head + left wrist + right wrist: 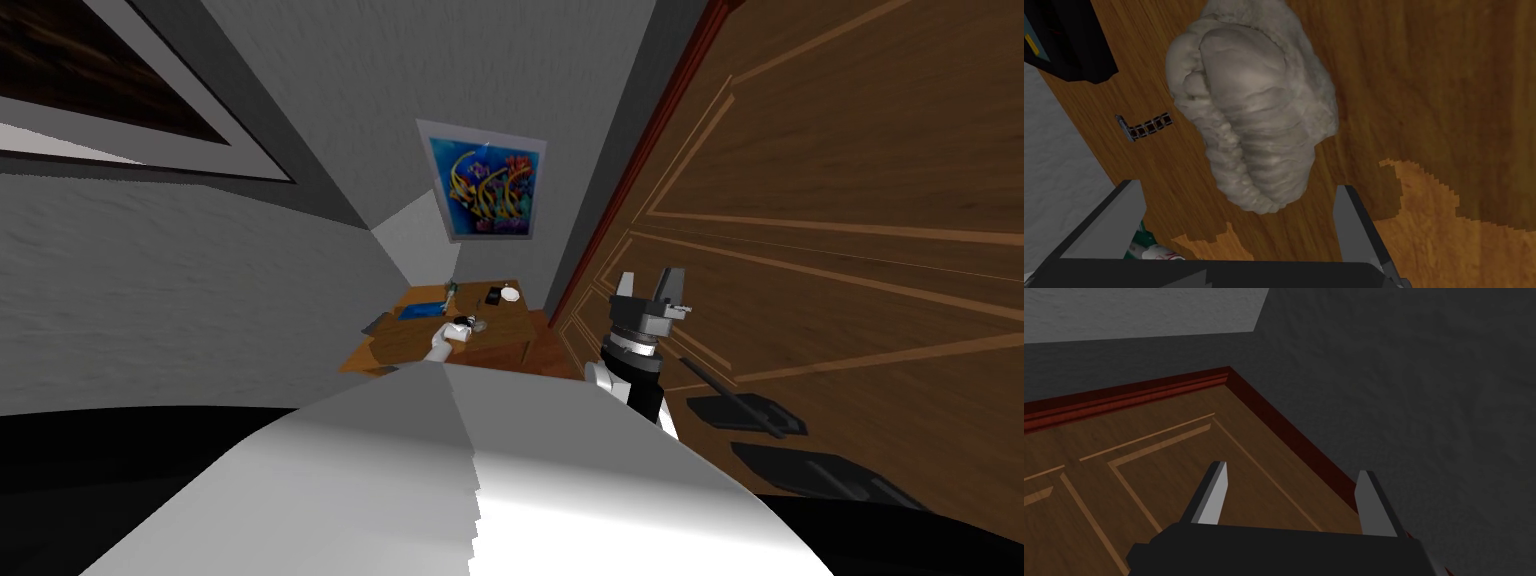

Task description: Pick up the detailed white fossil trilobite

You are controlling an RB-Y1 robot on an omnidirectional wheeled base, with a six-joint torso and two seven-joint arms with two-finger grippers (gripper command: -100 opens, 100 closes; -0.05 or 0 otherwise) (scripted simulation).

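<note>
Left claw (1238, 192) hangs spread, its fingers either side of the trilobite's near end. The pale grey-white trilobite (1249, 115) lies flat on the wooden desk (1424, 90), ungrasped. Approach looks nearly done; closing and lifting are left. Right claw (655, 285), spread, is well apart from the trilobite.

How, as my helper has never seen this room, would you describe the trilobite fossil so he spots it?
Find the brown wooden side table in the corner beneath the blue framed picture. On its top, just ahead of the left gripper, lies the pale grey-white, ridged trilobite fossil. It is lumpy, rounded and segmented, unlike the black box and small dark chain strip beside it.
</note>
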